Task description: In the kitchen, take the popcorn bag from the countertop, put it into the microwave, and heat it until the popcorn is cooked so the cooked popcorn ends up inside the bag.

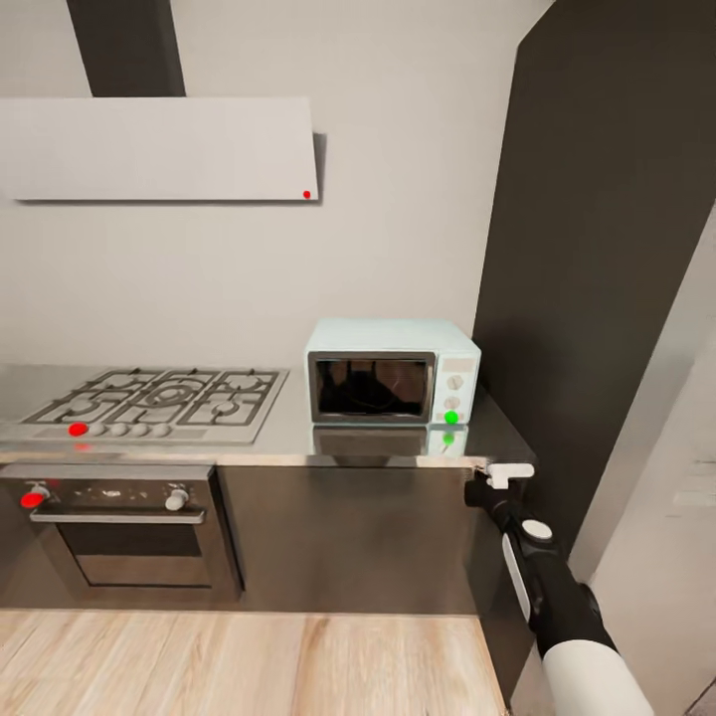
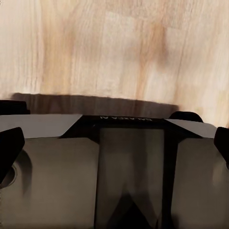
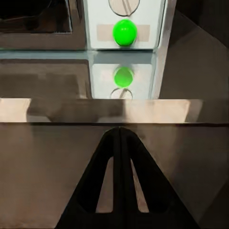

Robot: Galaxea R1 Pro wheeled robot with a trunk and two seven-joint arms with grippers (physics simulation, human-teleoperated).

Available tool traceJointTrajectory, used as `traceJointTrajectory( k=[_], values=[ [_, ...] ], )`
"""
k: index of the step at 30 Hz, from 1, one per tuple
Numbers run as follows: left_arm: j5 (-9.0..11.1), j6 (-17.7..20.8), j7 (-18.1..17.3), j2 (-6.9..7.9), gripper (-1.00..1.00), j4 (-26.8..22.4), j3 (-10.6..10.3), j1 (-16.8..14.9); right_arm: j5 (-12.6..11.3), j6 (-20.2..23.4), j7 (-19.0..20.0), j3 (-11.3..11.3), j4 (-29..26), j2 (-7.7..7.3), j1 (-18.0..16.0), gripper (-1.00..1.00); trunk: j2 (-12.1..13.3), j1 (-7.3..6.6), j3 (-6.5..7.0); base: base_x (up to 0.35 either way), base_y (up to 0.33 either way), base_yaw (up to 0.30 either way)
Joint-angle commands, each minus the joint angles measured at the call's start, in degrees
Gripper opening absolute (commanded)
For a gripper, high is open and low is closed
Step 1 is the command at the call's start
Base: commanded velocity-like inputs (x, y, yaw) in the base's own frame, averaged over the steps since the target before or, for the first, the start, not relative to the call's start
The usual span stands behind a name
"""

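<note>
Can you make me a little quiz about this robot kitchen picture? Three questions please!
1. True or false: the microwave door is open.
2. What colour is the round button on the microwave? A) red B) green C) blue
3. Fill in: the right gripper has its jaws pressed ____ near the edge of the countertop.

Key: 1 false, the door is closed. 2 B, green. 3 together; the right wrist view shows the fingers touching.

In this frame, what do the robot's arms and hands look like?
In the head view, the right arm is black with a white lower sleeve, a white side strip and a round white cap. Its right hand has a white tip. In the right wrist view, the fingers are black, tapered and slotted.
</note>
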Motion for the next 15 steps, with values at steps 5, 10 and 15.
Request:
traceJointTrajectory(
  k=[5, 10, 15],
  values=[
    [0.58, -0.05, -0.23, 0.03, 1.00, -0.02, -0.49, -0.04, 0.86, 0.02, 0.25, -0.22, 11.26, 0.16, -0.05, -1.00, -0.05, -0.03, -0.07, -0.065, 0.000, 0.000],
    [0.54, -0.05, -0.18, 0.01, 1.00, -0.05, -0.49, -0.04, 2.90, -2.75, -0.96, -0.27, 25.78, -0.16, -0.05, -1.00, -0.05, -0.03, -0.07, -0.002, 0.000, 0.000],
    [0.51, -0.05, -0.16, 0.02, 1.00, -0.05, -0.49, -0.04, 5.92, -6.83, -6.73, -0.46, 48.18, -2.62, -0.05, -1.00, -0.05, -0.03, -0.07, 0.000, 0.000, 0.000]
  ],
)
